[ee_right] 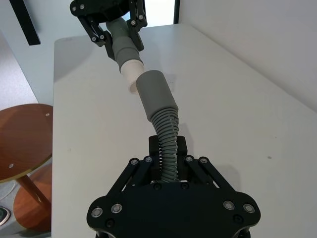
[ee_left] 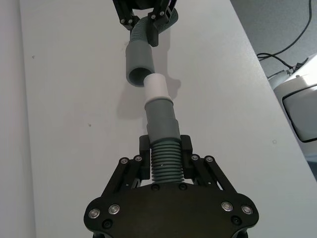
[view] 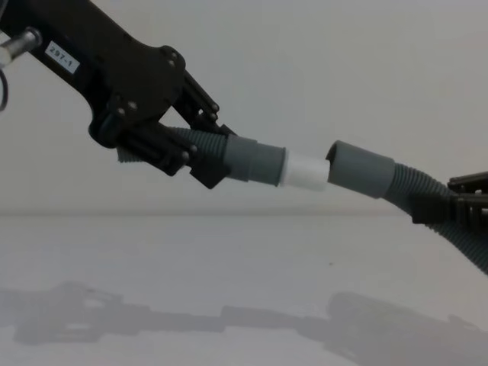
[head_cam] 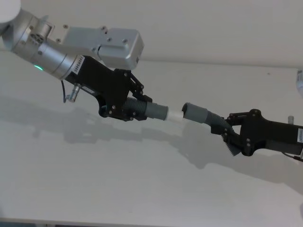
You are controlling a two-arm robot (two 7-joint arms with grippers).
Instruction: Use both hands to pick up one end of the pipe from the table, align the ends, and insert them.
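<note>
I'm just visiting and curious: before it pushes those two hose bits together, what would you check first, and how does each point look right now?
1. Left gripper clamped on its ribbed hose piece: ok.
2. Right gripper clamped on the other hose piece: ok.
3. Both pieces lifted off the table: ok.
4. White spigot at the mouth of the grey cuff: ok.
5. Spigot and cuff in one straight line: not ok, they meet at an angle.
6. Spigot seated inside: not ok.

Both grippers, left (head_cam: 135, 106) and right (head_cam: 230, 137), are black, each hose (view: 200, 143) is ribbed dark grey with a smooth lighter grey cuff (view: 255, 161), the left cuff's spigot (view: 305, 172) white, over a plain white table (head_cam: 118, 184).
</note>
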